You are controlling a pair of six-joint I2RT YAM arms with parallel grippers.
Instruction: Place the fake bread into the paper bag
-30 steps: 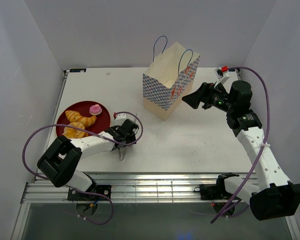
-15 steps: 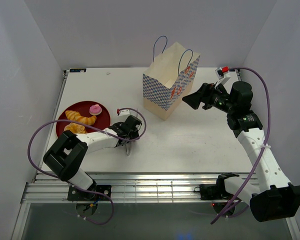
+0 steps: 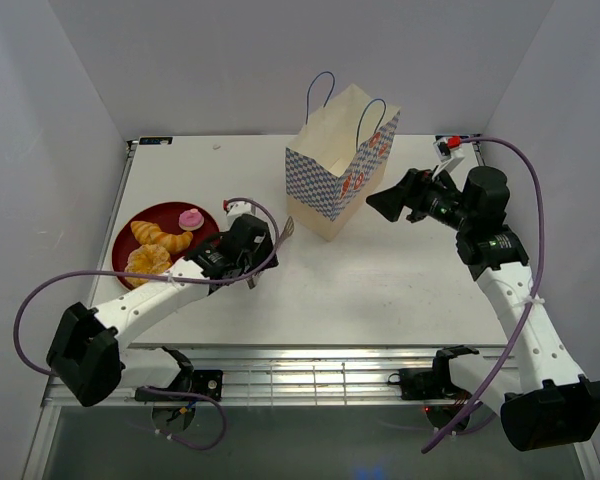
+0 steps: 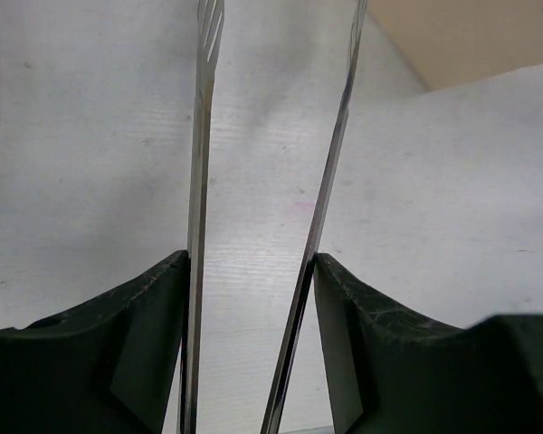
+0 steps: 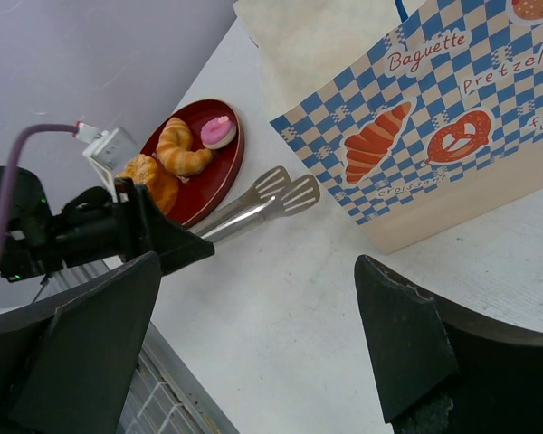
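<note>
Bread (image 3: 161,238) lies on the plate (image 3: 150,213) at the desk's (image 3: 400,290) 9 o'clock in the top view: two golden pieces, with a pink-topped cake at the plate's 1 o'clock. None of it is in the bag (image 3: 325,190), which stands upright toward the desk's 12 o'clock with both cord handles raised.

Left pincer (image 4: 252,271) is clamped on the tongs (image 3: 286,229), one finger pressing the outside of each silver arm. The arms stand apart, and bare desk shows between them. From that pincer the tongs point toward 2 o'clock. Their tips carry nothing and sit just beside the bag's lower corner, at its 7 o'clock. The plate is at this pincer's 9 o'clock, close by.

Right pincer (image 3: 382,204) hovers at the bag's 3 o'clock, near its checked side, with its fingers spread wide and gripping nothing. Its wrist view looks past the bag's printed band to the tongs, with the plate beyond them.
</note>
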